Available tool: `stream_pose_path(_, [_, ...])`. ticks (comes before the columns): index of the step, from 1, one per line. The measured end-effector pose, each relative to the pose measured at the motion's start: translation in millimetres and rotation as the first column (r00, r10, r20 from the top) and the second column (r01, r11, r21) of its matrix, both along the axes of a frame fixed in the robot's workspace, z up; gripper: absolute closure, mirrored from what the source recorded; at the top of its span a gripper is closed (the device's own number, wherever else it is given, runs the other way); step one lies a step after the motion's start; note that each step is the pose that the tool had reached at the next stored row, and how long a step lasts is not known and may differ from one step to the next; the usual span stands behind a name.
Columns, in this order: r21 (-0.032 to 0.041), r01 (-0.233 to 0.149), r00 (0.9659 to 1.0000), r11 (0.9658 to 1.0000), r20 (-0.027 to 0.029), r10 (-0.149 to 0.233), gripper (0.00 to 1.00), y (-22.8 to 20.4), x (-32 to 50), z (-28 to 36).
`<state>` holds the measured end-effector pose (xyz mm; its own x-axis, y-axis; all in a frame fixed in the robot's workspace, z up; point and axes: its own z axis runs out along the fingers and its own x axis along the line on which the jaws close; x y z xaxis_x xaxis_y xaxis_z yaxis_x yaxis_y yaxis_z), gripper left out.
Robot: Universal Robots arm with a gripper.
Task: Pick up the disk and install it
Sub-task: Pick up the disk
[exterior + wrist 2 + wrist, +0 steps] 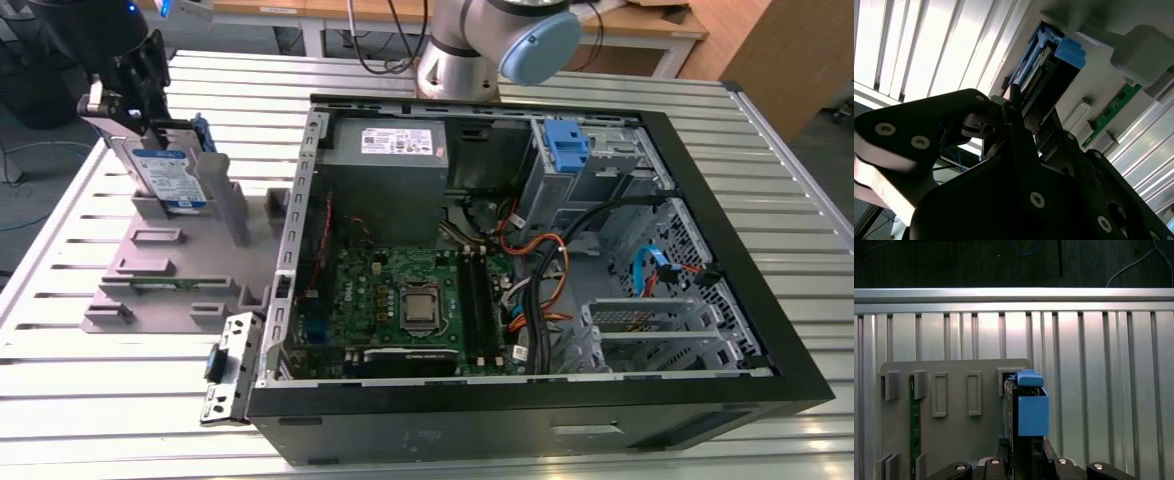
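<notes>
I grip the upper end of the disk (174,182) with my gripper (134,120); it stands upright on the holder block (160,262) at the exterior view's left. The block lies on the slatted table (80,400), just beside the open computer case (534,425) to its right; a memory strip (167,287) lies in the block, in front of the disk

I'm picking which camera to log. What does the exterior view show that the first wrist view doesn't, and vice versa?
Exterior view adds the open computer case, its motherboard and grey power supply. First wrist view adds an end-on look at the disk along its thin edge. Both show the disk standing in the grey fixture on the slatted table, with the gripper at it.
</notes>
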<state>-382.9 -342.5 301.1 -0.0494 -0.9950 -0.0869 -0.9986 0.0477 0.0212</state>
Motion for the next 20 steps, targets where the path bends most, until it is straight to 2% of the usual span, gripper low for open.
stream_pose_path(7, [0.0000,0.000,1.0000,1.0000,0.0001,0.000,0.65,0.0,0.2,0.0])
stream_pose_path(12, [0.0001,0.000,1.0000,1.0000,0.0001,0.000,0.65,0.0,0.2,3.4])
stream_pose_path(20, [0.0001,0.000,1.0000,1.0000,0.0002,0.000,0.65,0.0,0.2,4.1])
